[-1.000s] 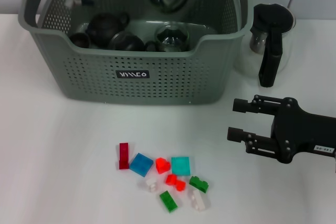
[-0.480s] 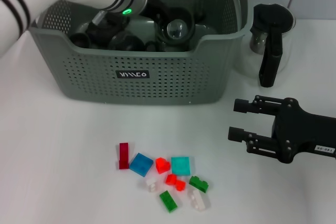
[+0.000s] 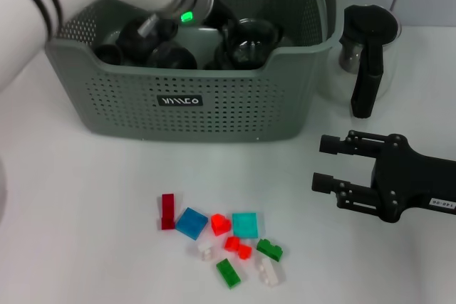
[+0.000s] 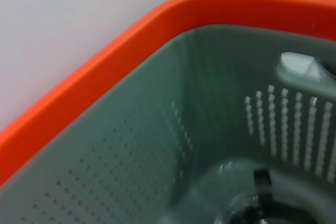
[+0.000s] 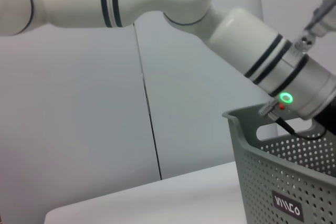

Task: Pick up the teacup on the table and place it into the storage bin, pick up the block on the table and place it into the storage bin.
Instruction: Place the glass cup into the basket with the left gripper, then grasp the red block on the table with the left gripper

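Two arms show. The left end effector (image 3: pixel 246 33) reaches down inside the storage bin (image 3: pixel 192 101) at the back of the bench (image 3: pixel 71 211), with a dark teacup (image 3: pixel 249 39) at its tip; I cannot tell how far it is open. The right end effector (image 3: pixel 329 164) waits partly open and holds nothing, near the glass pitcher (image 3: pixel 367 55). Many small blocks (image 3: pixel 221 236) lie in front of the bin.

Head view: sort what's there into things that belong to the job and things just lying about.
Job:
- storage bin, with dark cups already inside
- loose blocks on the table in front of it
- left claw, reaching down inside the bin
- right claw, open, hovering beside the blocks

Lying about:
- glass pitcher with black handle, right of the bin
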Available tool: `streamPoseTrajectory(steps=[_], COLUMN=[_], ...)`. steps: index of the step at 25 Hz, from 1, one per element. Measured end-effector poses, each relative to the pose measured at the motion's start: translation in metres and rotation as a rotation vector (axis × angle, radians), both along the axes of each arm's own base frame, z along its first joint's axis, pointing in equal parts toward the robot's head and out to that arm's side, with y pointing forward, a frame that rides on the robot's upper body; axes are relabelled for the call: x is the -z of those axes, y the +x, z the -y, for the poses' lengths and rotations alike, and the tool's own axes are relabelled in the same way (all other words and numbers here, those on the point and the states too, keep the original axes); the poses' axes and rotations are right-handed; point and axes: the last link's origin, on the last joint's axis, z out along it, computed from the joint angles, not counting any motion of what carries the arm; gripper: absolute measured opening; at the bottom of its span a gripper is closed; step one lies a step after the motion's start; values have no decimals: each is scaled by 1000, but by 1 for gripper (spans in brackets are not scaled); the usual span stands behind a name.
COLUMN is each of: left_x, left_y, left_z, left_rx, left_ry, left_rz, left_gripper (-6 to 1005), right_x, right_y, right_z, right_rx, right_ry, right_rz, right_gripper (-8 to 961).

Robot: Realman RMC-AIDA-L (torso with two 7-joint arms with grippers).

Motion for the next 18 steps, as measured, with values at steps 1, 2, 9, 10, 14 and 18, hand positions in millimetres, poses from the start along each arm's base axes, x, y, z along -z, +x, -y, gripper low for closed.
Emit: streamPoseTrajectory(steps=[1, 2, 9, 10, 14, 18], left_x=[-8, -14, -98, -112, -147, -147], left_y=[3, 5, 18, 15, -11, -55], left_z=[3, 5, 51, 60, 104, 147], left_rx=[-9, -11, 34, 51, 157, 257], left_ry=[3, 4, -52, -64, -141, -244], left_rz=[43, 65, 454, 499, 610, 588], left_gripper=[301, 320, 411, 410, 409, 408], right_x=[0, 0, 0, 0, 0, 0], right_y=[0, 0, 1, 1, 1, 0], right_z=[0, 0, 1, 1, 1, 1], right_rx=[-1, -2, 0, 0, 0, -3], right_ry=[0, -1, -3, -2, -2, -3], right_rz=[0, 0, 1, 0, 0, 0], right_gripper=[642, 642, 641, 641, 641, 641])
